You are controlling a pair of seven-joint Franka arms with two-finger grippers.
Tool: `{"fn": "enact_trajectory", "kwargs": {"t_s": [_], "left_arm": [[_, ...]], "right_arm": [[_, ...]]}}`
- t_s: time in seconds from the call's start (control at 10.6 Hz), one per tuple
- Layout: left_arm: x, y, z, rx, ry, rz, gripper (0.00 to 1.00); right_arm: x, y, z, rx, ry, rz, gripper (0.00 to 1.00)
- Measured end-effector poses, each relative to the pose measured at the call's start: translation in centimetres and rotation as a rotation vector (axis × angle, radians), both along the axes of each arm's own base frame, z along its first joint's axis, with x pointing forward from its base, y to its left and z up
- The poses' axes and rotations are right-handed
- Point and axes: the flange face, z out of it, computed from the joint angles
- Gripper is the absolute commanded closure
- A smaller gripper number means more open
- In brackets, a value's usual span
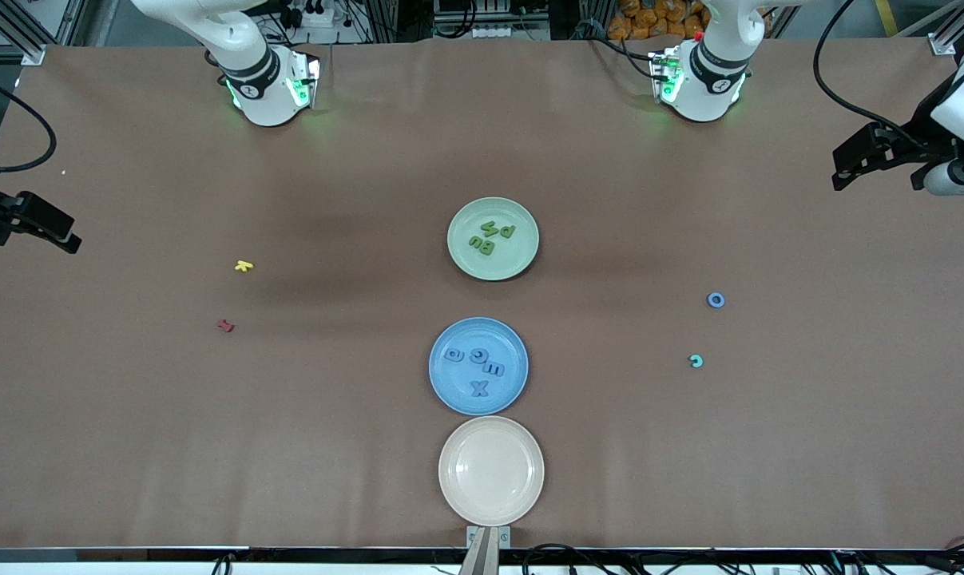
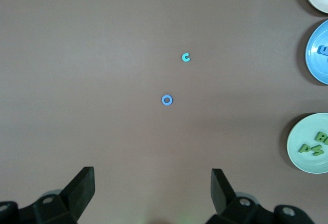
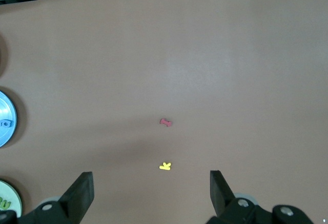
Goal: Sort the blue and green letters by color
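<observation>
Green letters (image 1: 493,237) reading B, u, P lying on green plate (image 1: 466,255). Blue letters (image 1: 474,366) including X and m lying on blue plate (image 1: 442,387). Loose blue O (image 1: 716,300) and teal c (image 1: 696,361) lying on worktop (image 1: 130,439).

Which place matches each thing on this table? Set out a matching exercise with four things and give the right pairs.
Things
1. green letters
2. blue letters
3. yellow letter
4. cream plate

Places
A. on the blue plate
B. bare table, toward the right arm's end
C. nearest the front camera, empty
D. on the green plate

Pairs: 1-D, 2-A, 3-B, 4-C
</observation>
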Motion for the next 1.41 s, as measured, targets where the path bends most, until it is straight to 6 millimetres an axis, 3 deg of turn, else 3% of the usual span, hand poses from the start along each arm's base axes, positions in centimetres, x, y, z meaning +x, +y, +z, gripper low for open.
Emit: {"fn": "enact_trajectory", "kwargs": {"t_s": [0.75, 1.41], "left_arm": [[0.3, 1.2, -0.7, -0.011, 0.020, 0.019, 0.00], [0.0, -0.2, -0.7, -0.011, 0.026, -0.007, 0.00]], "right_arm": [[0.0, -0.1, 0.2, 0.006, -0.004, 0.003, 0.00], [0.0, 0.0, 0.2, 0.006, -0.004, 0.004, 0.00]]}}
